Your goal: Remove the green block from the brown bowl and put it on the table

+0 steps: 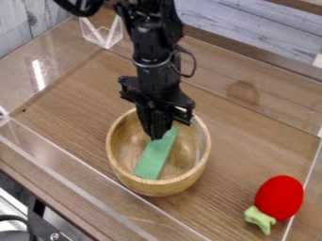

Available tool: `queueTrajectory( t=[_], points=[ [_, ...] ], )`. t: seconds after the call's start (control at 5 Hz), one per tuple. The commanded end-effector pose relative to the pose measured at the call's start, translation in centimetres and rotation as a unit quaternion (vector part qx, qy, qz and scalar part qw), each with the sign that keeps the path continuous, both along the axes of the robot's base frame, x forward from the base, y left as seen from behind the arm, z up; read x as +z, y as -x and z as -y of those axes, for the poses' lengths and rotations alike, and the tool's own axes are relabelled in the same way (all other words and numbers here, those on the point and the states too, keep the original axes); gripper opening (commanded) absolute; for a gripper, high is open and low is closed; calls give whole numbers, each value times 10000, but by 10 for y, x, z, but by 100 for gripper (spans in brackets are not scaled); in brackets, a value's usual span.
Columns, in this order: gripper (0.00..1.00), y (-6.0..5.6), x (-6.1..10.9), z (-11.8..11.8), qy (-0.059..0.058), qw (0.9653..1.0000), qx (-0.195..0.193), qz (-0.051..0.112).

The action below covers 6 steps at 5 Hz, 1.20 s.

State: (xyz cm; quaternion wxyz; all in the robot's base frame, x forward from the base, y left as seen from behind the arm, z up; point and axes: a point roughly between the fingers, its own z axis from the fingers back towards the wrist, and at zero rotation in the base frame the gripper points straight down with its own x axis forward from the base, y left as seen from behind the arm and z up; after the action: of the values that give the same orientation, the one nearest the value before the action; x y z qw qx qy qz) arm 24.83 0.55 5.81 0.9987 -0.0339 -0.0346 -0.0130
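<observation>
Hand [158, 131] pointing straight down inside brown bowl [126, 162], fingers pinched together at upper end of green block [157, 154]; actual hold unclear. Bowl resting on table [251, 122].

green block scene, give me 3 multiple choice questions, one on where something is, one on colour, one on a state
1. Where is the green block?
A. inside the brown bowl
B. on the table
C. on the red toy

2. What colour is the toy beside the bowl?
A. blue
B. red with green leaves
C. yellow

3. How is the gripper?
A. wide open above the bowl
B. away from the bowl
C. closed, down in the bowl at the block's upper end

Answers: 1 A, the block leans inside the bowl. 2 B, red body, green base. 3 C, its fingers sit together at the block.
</observation>
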Motion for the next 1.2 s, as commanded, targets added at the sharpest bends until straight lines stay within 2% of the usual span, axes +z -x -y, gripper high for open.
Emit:
queueTrajectory(
  t=[0.0, 0.4, 0.6, 0.8, 1.0],
  points=[
    [0, -12, 13, -9, -7, 9997, 93, 211],
    [0, -14, 36, -1, 32, 9991, 359, 239],
    [0, -13, 43, 2, 43, 9996, 109, 243],
    [100, -10, 40, 9, 46, 9997, -175, 192],
    [100, -4, 42, 14, 46, 9992, -367, 131]
  ],
)
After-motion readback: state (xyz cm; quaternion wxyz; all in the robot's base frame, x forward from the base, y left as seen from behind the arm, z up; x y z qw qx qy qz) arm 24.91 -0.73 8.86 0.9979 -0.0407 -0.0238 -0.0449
